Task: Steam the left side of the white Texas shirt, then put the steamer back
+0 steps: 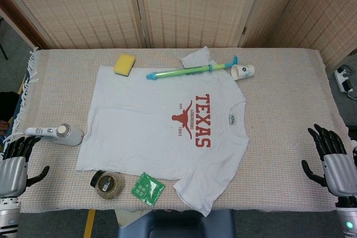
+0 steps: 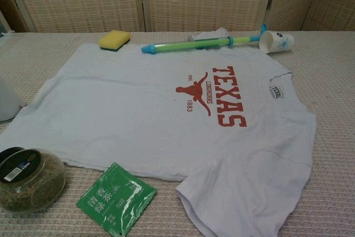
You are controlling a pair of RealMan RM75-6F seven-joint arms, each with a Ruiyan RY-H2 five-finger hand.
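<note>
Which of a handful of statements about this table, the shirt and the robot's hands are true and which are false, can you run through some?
1. The steamer lies on the table left of the white Texas shirt, with no hand on it. True.
2. The left hand grips the steamer. False: it is open and apart from it, near the table's edge.
3. A yellow sponge sits near the shirt's far left corner. True.
4. The paper cup stands upright on the shirt's print. False: it lies tipped beside the collar end.
5. The right hand holds the green packet. False: it is empty.
</note>
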